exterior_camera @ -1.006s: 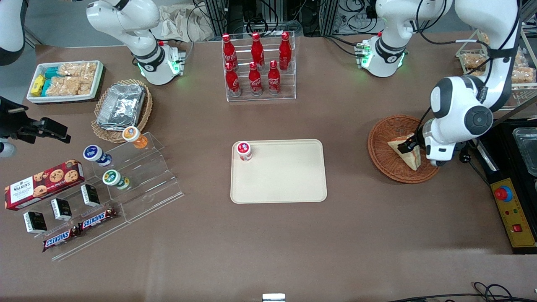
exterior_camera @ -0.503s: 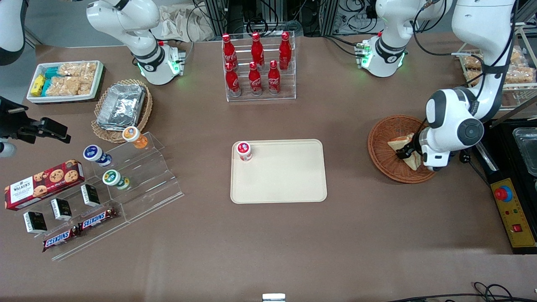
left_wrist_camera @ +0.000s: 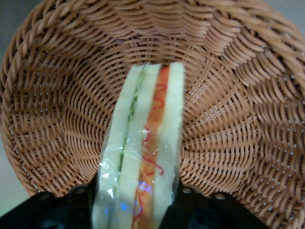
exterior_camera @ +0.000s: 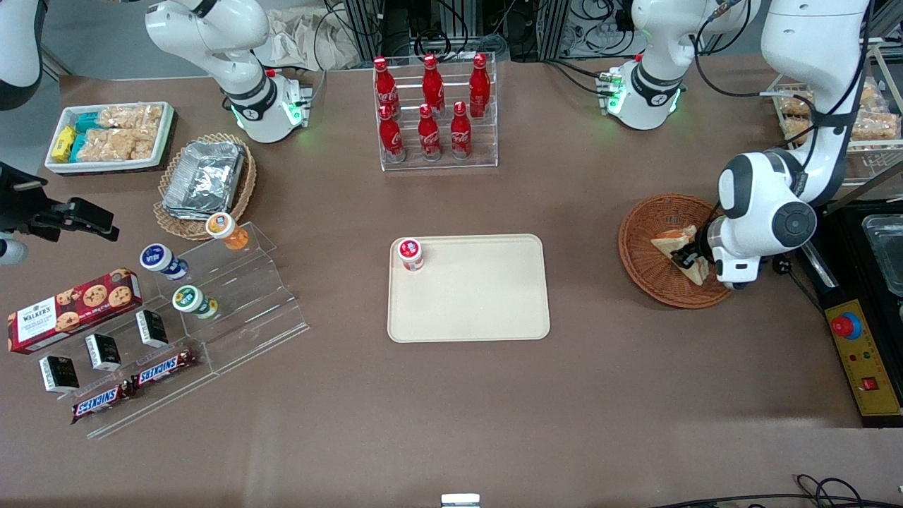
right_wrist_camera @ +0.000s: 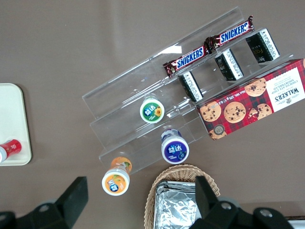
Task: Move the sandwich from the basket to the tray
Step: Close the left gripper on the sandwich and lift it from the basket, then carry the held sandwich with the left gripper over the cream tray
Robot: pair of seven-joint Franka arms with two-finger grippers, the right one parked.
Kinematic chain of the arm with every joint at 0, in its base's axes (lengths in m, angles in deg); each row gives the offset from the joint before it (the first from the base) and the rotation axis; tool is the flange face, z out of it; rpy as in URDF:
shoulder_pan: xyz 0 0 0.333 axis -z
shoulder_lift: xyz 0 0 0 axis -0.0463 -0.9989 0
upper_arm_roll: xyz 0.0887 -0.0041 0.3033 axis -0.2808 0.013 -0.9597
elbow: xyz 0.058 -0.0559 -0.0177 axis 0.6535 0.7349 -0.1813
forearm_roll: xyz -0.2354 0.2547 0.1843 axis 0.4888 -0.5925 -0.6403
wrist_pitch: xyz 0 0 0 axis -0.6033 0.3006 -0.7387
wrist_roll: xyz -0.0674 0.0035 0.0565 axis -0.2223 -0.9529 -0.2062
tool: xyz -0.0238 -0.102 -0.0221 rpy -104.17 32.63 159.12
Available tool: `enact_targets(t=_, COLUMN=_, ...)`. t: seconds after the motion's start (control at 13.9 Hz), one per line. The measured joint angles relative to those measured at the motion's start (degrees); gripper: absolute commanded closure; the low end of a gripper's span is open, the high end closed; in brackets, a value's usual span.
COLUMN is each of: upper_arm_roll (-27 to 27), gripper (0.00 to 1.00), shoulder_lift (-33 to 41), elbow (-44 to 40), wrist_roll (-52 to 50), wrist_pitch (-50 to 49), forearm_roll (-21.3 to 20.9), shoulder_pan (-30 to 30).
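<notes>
The sandwich point(exterior_camera: 674, 244) is a pale wedge wrapped in clear film, with a red, orange and green filling stripe, and it sits in the reddish-brown wicker basket point(exterior_camera: 649, 226) toward the working arm's end of the table. In the left wrist view the sandwich point(left_wrist_camera: 143, 152) stands on edge between my gripper's two black fingers, over the basket point(left_wrist_camera: 228, 95). My gripper point(exterior_camera: 688, 257) is low in the basket and shut on the sandwich. The cream-beige tray point(exterior_camera: 480, 303) lies in the middle of the table, apart from the basket.
A small red-lidded jar point(exterior_camera: 410, 254) stands on one corner of the tray. A clear rack of red bottles point(exterior_camera: 434, 113) stands farther from the front camera than the tray. A black appliance and control box point(exterior_camera: 864, 353) lie beside the basket at the table's end.
My gripper has gone lower into the basket and has closed around the sandwich. The sandwich has shifted slightly within the basket.
</notes>
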Motion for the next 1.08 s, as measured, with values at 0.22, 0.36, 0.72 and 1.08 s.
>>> enact_targets(t=0.22, upper_arm_roll=0.0, gripper=0.79, shoulder_lift=0.9, elbow=-1.9, wrist_roll=-0.7, wrist_pitch=-4.2, forearm_roll=0.0, shoulder_pan=0.0)
enact_targets(t=0.36, upper_arm_roll=0.0, gripper=0.78, shoulder_lift=2.2, elbow=-5.0, wrist_roll=-0.9, wrist_pitch=-10.6, forearm_roll=0.0, shoulder_pan=0.0)
enact_targets(t=0.72, upper_arm_roll=0.3, gripper=0.78, shoulder_lift=5.1, elbow=-15.6, wrist_roll=-0.9, wrist_pitch=-25.3, forearm_roll=0.0, shoulder_pan=0.5)
enact_targets(t=1.08, upper_arm_roll=2.9, gripper=0.78, shoulder_lift=5.5, elbow=-23.9, wrist_roll=-0.9, wrist_pitch=-31.9, forearm_roll=0.0, shoulder_pan=0.8)
